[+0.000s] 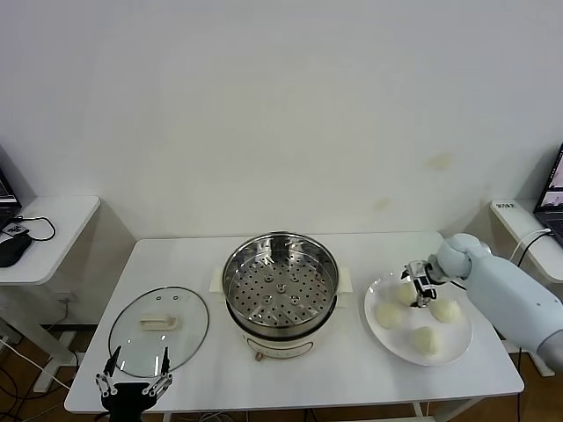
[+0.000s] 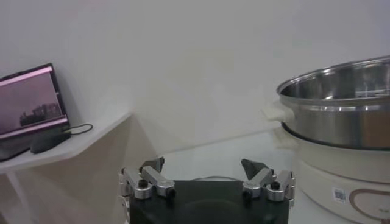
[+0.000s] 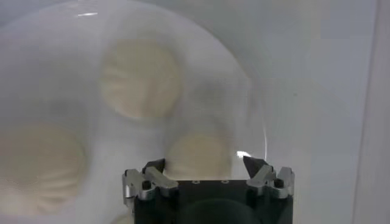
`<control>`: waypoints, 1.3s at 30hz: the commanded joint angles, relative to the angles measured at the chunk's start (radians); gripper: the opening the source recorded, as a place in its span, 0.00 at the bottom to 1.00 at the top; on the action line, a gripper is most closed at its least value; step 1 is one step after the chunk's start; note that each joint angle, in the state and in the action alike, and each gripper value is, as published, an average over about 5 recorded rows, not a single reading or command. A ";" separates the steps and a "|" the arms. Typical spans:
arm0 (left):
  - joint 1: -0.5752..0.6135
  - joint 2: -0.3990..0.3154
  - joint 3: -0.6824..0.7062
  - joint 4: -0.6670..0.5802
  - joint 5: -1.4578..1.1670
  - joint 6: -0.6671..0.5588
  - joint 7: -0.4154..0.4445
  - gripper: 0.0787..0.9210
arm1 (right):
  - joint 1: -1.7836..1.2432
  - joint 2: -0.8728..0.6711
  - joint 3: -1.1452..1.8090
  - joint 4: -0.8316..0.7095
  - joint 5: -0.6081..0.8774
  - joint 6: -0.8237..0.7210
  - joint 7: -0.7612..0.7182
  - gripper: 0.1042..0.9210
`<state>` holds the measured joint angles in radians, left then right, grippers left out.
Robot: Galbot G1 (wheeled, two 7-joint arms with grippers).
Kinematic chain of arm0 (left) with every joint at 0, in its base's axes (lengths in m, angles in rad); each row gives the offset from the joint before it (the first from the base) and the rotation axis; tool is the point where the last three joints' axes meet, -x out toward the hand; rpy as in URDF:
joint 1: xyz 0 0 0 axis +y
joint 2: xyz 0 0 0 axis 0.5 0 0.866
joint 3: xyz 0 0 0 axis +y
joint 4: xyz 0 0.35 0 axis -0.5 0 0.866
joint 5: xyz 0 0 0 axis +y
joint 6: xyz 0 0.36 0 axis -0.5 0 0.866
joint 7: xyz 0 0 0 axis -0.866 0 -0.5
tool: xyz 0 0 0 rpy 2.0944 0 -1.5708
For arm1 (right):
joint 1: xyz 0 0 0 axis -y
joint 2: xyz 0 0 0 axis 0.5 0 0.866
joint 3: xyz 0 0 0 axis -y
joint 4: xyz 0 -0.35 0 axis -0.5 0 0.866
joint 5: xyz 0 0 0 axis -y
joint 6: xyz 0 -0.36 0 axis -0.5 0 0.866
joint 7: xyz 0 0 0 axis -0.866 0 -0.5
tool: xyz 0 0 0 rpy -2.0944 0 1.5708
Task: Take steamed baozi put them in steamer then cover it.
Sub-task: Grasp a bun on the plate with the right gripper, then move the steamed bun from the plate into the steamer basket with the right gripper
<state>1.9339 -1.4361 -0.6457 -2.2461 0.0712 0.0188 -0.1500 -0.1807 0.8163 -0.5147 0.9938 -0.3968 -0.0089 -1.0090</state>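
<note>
Several pale baozi lie on a white plate [image 1: 376,341] at the table's right. My right gripper [image 1: 415,283] is down over the plate's far left bun [image 1: 404,294]. In the right wrist view that baozi [image 3: 198,152] sits between the open fingers of the right gripper [image 3: 205,163], one tip touching it and the other just off it. The shiny steamer [image 1: 280,280] stands empty at the table's middle. The glass cover [image 1: 158,330] lies flat at the front left. My left gripper [image 1: 138,356] hovers open over its near edge, holding nothing.
Three more baozi [image 3: 141,78] [image 3: 36,164] lie on the plate [image 3: 256,109]. A side table with a mouse [image 1: 13,251] and a laptop [image 2: 30,100] stands to the left. Another side table [image 1: 519,215] stands at the right. The steamer [image 2: 335,103] rises close to the left gripper [image 2: 204,164].
</note>
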 commanded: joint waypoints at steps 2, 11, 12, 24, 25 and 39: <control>0.000 0.001 -0.002 -0.002 -0.001 0.000 0.000 0.88 | 0.014 0.027 -0.017 -0.044 -0.009 -0.005 -0.007 0.75; 0.000 0.001 0.001 -0.003 -0.001 0.000 0.000 0.88 | 0.034 -0.012 -0.036 0.010 0.041 -0.014 -0.025 0.58; 0.001 0.002 0.001 -0.003 -0.001 0.000 0.000 0.88 | 0.043 -0.022 -0.043 0.027 0.056 -0.017 -0.027 0.57; -0.008 0.020 0.007 0.007 -0.009 0.003 0.004 0.88 | 0.353 -0.176 -0.244 0.274 0.312 -0.070 -0.046 0.58; -0.009 0.022 0.008 0.007 -0.010 0.003 0.004 0.88 | 0.394 -0.175 -0.267 0.284 0.335 -0.074 -0.045 0.58; -0.028 0.030 0.005 0.001 -0.029 0.008 0.007 0.88 | 0.824 0.108 -0.531 0.303 0.564 -0.099 0.007 0.58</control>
<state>1.9061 -1.4057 -0.6415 -2.2453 0.0430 0.0261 -0.1430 0.3902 0.7847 -0.8911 1.2574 0.0219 -0.0971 -1.0224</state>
